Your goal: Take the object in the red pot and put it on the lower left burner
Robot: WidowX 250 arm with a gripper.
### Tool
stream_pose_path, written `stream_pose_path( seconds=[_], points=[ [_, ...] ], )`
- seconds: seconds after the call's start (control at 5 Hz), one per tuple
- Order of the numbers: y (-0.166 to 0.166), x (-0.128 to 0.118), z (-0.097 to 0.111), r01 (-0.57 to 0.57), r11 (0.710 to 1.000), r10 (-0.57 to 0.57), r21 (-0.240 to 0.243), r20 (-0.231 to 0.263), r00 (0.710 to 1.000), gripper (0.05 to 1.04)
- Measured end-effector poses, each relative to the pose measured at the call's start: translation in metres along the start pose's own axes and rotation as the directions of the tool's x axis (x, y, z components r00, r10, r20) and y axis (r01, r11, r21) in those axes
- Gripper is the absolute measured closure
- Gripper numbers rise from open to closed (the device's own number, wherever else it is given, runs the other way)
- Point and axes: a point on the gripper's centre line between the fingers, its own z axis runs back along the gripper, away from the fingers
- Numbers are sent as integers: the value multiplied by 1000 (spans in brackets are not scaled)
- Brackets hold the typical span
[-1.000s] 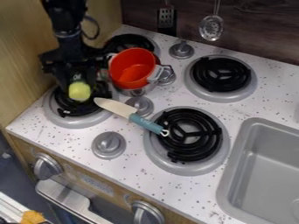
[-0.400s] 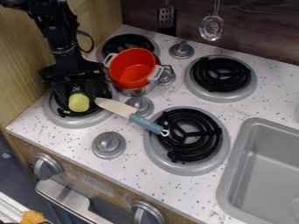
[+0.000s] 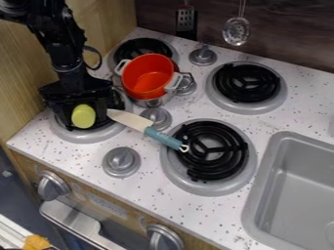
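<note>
The yellow-green thing (image 3: 83, 116) is small with a round end, and it is at the lower left burner (image 3: 79, 137), but I can't tell if it touches the black rings. That burner is round and flat, with a grey rim. The red pot (image 3: 146, 77) has two pale grey handles and stands with its open top up, behind the burner and to the right

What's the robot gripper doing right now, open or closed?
Gripper: can't tell if it's open or closed; a yellow-green thing is right at it.
</note>
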Motion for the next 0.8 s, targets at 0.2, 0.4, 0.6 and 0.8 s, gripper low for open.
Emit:
stream_pose_path(
  seconds=[0.2,0.4,0.6,0.8],
  points=[
    [2,0,0,-11,1000,11,10,-3,1000,83],
    [4,-3,2,-18,999,19,30,-26,999,83],
    [0,1,18,-35,998,37,53,-25,999,83],
    [-12,2,37,-79,993,84,86,-58,995,83]
  ],
)
